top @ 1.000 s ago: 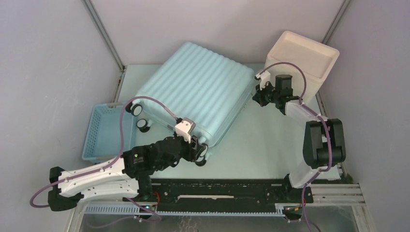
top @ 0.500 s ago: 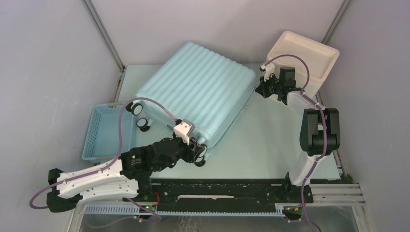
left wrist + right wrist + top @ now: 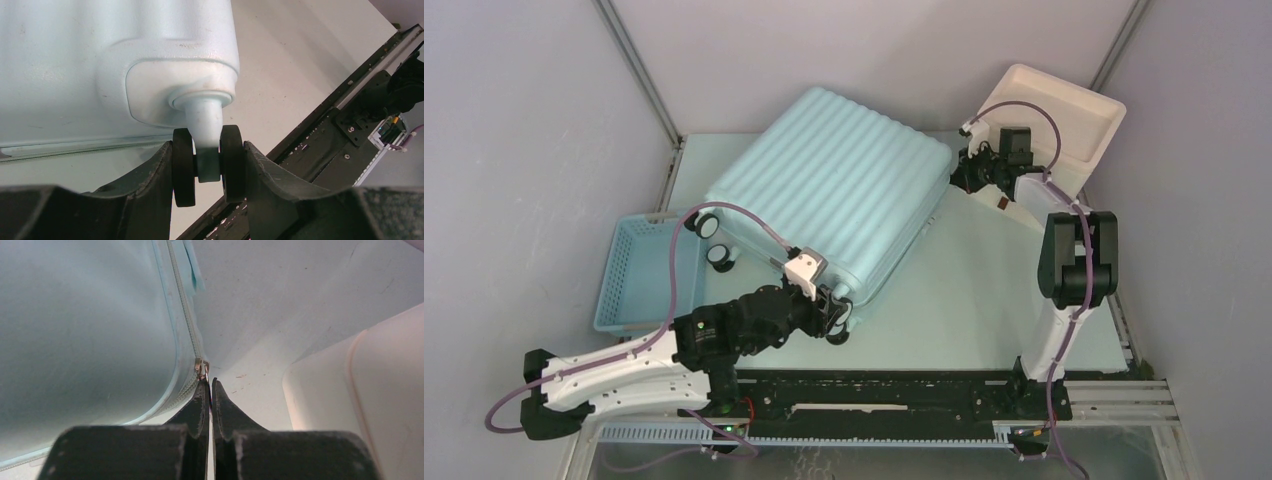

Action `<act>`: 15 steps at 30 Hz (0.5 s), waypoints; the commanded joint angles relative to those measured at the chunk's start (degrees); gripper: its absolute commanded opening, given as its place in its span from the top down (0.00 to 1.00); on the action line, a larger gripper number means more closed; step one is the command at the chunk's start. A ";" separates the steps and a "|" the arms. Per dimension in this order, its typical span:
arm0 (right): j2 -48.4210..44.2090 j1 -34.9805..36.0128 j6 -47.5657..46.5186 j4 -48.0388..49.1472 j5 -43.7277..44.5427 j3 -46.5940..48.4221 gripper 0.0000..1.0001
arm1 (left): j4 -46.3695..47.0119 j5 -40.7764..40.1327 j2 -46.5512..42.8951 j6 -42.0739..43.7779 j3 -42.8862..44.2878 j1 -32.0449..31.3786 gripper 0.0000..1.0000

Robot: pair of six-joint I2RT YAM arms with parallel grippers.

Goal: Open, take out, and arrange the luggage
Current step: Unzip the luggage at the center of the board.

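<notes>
**Left claw** [image 3: 208, 156] [image 3: 834, 312]: jaws part-way apart, clamped on a twin wheel [image 3: 208, 167]. One dark finger [image 3: 160, 175] presses each outer face of the wheel. The wheel's pale stem rises between the two black discs into a moulded corner housing.

**Right claw** [image 3: 209, 386] [image 3: 961, 178]: jaws closed tight, tips meeting on the metal zip pull [image 3: 201, 367]. The pull hangs from the zip [image 3: 182, 305] that runs along the shell's edge.

**Luggage** [image 3: 834, 190] [image 3: 75, 65] [image 3: 75, 330]: pale mint-blue ribbed hard shell. It lies flat and closed on the worktop [image 3: 964, 290], set at an angle, ribbed face up. It fills the middle and far part of the worktop. The wheeled end faces near-left, where the left claw holds the nearest corner. Two further wheels [image 3: 703, 226] [image 3: 721, 258] show on its left corner. The right claw is at its far-right corner.

**Basket** [image 3: 639, 275]: blue, slatted. It sits at the left edge of the worktop, just beside the wheeled end of the luggage.

**Box** [image 3: 1054, 120] [image 3: 380, 390]: cream-white, open-topped. It stands at the far-right corner of the worktop, near the zip corner but apart from it, with the right claw between the two.
</notes>
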 commanded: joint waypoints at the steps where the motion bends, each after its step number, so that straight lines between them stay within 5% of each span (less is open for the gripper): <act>1: 2.51 -5.02 0.47 4.16 12.41 5.84 1.00 | -0.73 3.30 -1.86 3.11 -1.94 -0.23 1.00; 4: 2.16 -5.02 0.51 2.27 10.76 5.94 0.99 | -0.29 2.70 -2.53 2.71 -2.33 -0.23 1.00; 8: -0.96 -5.02 -0.56 0.96 9.24 3.96 0.80 | 0.24 0.26 -3.54 1.85 -2.38 -0.23 0.94; 15: -9.33 -5.02 -1.93 -0.36 7.83 -2.39 0.59 | 0.67 -2.15 -6.48 -0.24 -1.31 -0.23 0.60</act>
